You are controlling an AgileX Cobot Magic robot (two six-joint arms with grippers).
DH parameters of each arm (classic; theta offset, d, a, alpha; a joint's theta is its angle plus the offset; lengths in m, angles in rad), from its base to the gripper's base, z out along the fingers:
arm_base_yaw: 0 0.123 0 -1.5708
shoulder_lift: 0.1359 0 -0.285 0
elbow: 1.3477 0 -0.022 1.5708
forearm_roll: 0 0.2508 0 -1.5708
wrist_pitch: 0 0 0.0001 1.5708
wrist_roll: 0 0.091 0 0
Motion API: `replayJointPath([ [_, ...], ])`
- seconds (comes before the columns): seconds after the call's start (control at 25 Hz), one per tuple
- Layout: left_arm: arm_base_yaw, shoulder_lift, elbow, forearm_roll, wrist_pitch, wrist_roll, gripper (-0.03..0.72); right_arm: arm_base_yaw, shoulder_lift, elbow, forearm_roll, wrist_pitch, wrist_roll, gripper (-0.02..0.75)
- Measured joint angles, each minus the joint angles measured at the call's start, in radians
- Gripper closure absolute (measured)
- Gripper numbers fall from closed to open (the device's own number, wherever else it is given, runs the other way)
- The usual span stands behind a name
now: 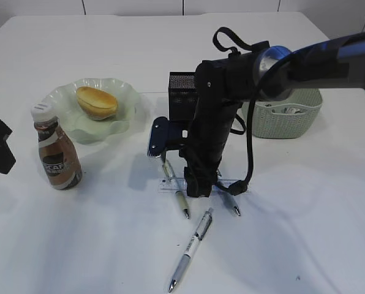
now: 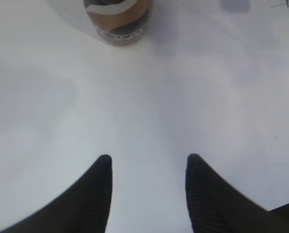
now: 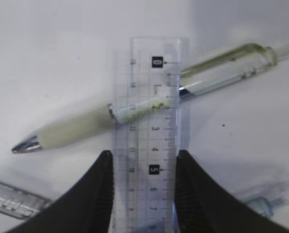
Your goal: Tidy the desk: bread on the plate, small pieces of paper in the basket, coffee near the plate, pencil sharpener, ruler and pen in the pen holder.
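Black arm (image 1: pixel 210 116) with looped cable, blue-silver joint, ribbed jaws.

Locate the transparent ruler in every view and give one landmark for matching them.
Exterior: ruler lies flat at centre, under the right gripper.
Left wrist: not in view.
Right wrist: ruler at centre, between the fingertips, lying over a pale green pen.
Shared landmark: that pen.

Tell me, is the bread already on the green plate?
Yes, the bread sits in the wavy green plate.

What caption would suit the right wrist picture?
Right gripper straddling the transparent ruler, which lies across a pen on the white desk.
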Motion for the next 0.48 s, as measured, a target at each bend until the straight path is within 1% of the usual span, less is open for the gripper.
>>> replayJointPath([
  [0.32, 0.0, 0.0, 0.0, 0.0, -0.001, 0.0, 0.347, 0.0, -0.073, -0.044, 0.007, 0.013, 0.0, 0.435],
  [0.48, 0.0, 0.0, 0.0, 0.0, -0.001, 0.0, 0.347, 0.0, -0.095, -0.083, 0.07, 0.017, 0.0, 0.435],
])
